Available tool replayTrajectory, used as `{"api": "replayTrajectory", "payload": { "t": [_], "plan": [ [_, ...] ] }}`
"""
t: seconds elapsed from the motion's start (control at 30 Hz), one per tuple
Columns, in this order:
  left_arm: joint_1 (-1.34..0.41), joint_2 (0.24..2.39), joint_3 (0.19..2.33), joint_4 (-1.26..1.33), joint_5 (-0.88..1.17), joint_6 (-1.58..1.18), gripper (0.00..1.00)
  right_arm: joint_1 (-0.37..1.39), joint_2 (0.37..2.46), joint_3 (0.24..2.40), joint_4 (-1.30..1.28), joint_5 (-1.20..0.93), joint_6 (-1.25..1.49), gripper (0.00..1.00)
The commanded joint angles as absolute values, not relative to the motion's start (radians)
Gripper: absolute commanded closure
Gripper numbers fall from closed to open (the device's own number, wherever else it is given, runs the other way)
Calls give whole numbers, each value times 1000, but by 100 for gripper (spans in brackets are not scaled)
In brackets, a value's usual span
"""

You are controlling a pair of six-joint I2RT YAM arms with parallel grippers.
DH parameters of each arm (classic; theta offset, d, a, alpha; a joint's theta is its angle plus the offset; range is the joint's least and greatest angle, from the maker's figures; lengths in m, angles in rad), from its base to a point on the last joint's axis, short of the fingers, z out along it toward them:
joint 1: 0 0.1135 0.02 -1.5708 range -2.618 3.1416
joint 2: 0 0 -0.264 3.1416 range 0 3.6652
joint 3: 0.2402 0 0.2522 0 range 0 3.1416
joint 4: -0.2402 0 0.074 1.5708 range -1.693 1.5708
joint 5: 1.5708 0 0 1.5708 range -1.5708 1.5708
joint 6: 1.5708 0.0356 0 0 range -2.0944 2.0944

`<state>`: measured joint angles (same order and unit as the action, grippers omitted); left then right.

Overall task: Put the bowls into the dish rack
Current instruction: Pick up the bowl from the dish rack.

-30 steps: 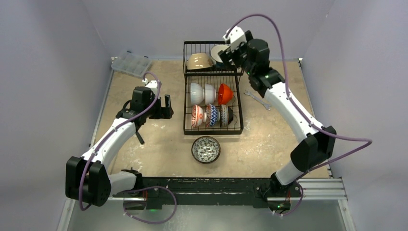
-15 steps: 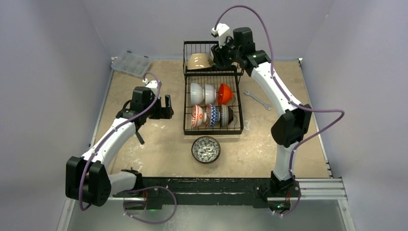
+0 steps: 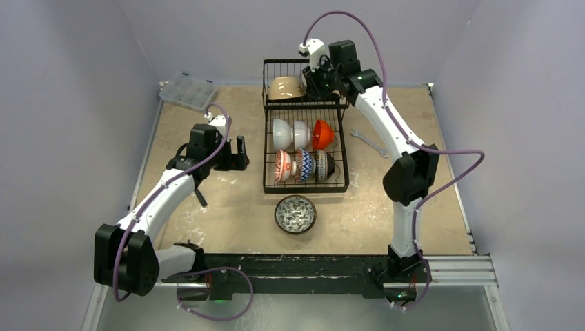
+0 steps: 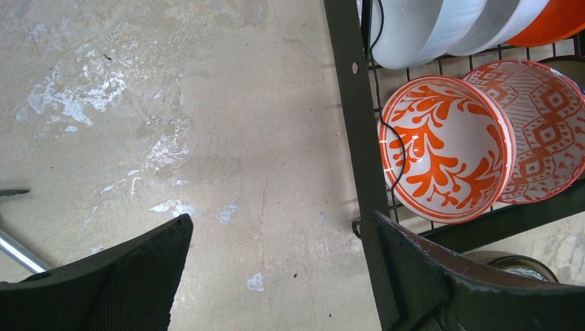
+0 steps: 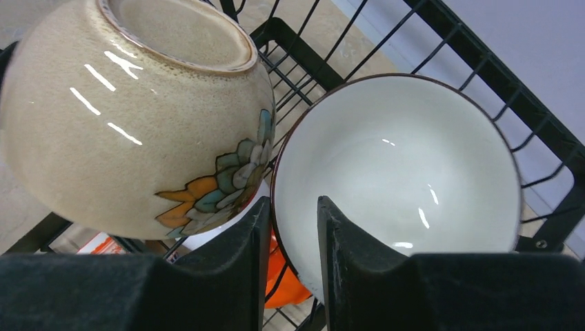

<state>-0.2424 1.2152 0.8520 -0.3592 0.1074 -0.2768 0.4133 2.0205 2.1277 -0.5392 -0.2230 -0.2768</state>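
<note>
The black wire dish rack (image 3: 265, 153) holds two rows of bowls on edge, among them an orange bowl (image 3: 322, 133) and a red floral bowl (image 4: 441, 148). In its raised basket a tan bowl (image 3: 285, 87) lies beside a white-lined bowl (image 5: 414, 165). My right gripper (image 3: 314, 74) has its fingers on either side of that bowl's rim, narrowed onto it (image 5: 293, 201). A black-and-white patterned bowl (image 3: 296, 214) sits on the table in front of the rack. My left gripper (image 3: 238, 153) hovers open and empty left of the rack (image 4: 279, 221).
A clear compartment box (image 3: 187, 92) rests at the back left corner. A wrench (image 3: 369, 143) lies right of the rack. A metal tool (image 4: 17, 252) lies near my left gripper. Grey walls enclose the table.
My right arm swung left over the rack's basket and its jaws narrowed onto the white-lined bowl's rim. The left arm has not moved.
</note>
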Motion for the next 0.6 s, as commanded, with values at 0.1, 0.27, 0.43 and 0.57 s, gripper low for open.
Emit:
{"api": "replayTrajectory", "payload": {
  "t": [0.1, 0.27, 0.43, 0.57],
  "plan": [
    [-235, 1196, 848, -321, 108, -277, 11, 418, 2080, 2219, -631, -217, -315, 79],
    [-235, 1181, 851, -298, 103, -290, 11, 419, 2058, 2209, -618, -194, -323, 100],
    [-235, 1173, 905, -293, 125, -337, 11, 421, 1996, 2184, -581, -177, -320, 100],
    [-235, 1180, 1005, -316, 162, -407, 11, 421, 1924, 2135, -525, -178, -307, 100]
  ]
}}
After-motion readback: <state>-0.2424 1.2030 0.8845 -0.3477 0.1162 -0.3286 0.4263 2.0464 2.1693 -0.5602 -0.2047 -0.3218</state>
